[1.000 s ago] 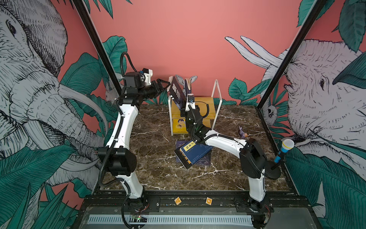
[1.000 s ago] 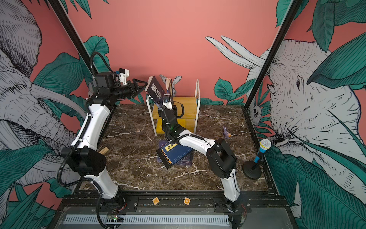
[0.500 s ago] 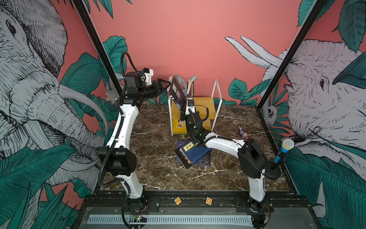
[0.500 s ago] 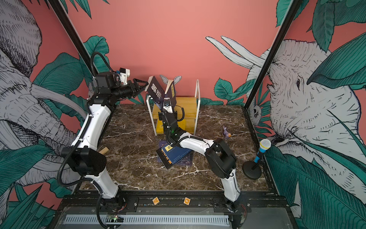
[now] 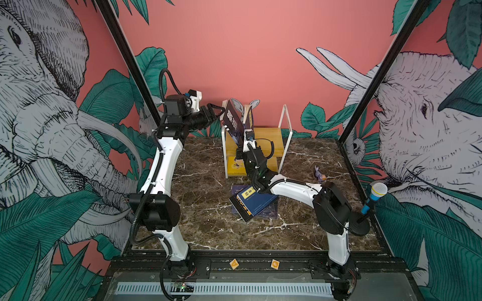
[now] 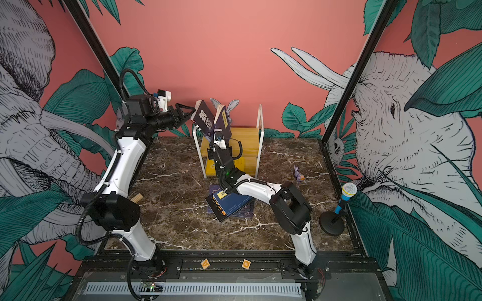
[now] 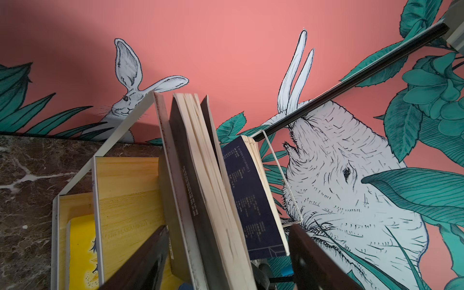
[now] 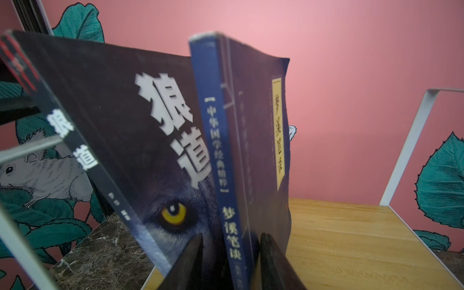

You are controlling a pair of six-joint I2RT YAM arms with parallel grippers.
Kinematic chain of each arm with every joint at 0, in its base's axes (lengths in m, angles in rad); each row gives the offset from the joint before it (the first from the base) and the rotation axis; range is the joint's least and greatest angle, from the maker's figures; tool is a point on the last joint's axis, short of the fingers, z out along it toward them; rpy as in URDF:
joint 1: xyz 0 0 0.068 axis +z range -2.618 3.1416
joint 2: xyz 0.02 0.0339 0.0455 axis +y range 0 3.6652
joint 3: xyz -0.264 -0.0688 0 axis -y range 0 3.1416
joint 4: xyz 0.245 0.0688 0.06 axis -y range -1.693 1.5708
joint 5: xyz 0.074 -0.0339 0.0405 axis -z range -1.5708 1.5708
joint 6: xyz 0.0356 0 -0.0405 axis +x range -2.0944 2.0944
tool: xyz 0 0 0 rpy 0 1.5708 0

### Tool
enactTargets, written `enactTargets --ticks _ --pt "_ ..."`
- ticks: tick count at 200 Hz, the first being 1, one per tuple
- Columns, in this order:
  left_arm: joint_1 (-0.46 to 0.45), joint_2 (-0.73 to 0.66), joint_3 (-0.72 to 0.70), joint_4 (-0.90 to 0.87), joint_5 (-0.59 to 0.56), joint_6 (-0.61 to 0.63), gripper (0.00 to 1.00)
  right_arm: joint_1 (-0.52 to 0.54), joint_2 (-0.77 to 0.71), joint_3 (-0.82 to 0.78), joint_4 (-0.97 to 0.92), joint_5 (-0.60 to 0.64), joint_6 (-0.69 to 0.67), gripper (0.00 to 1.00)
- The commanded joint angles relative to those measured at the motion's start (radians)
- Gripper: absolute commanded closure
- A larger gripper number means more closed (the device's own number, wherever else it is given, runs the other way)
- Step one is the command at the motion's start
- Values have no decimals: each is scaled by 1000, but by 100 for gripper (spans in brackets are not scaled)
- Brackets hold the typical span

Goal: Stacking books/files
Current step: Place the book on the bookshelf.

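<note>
- A white-framed wooden shelf [image 5: 271, 138] stands at the back of the marble table [image 5: 203, 182], against the pink wall.
- Two of the books stand on its upper board. A black wolf book [image 5: 233, 122] leans towards the left arm's side, and a navy book with a yellow label strip [image 5: 249, 117] stands just beside it, nearly upright.
- The left gripper [image 5: 221, 112] is at the top edge of the black wolf book. In the left wrist view its jaws are spread wide, with both standing books between them, and the far finger is clear of the pages.
- The right gripper [image 8: 231, 238] points up at the navy book's lower spine. Its fingers [image 8: 193, 253] stand one on each side with a gap showing, so they are parted and not clamping.
- A yellow book [image 5: 234, 166] lies flat on the lower board.
- In front of the shelf a blue book with a yellow label [image 5: 254, 202] lies askew on another navy book [image 5: 271, 211], both flat on the table.
- A toy microphone [image 5: 375, 192] stands at the table's right edge, with a small purple figure [image 5: 319, 174] nearby.
</note>
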Motion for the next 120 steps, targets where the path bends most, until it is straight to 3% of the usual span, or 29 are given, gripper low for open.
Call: enactTargets --ticks 1,120 --pt "-5 -6 -11 17 14 -5 24 -6 -44 -2 8 -39 -7 57" --pt "-13 -11 -14 12 13 3 23 -9 -112 -55 -36 -128 39 50"
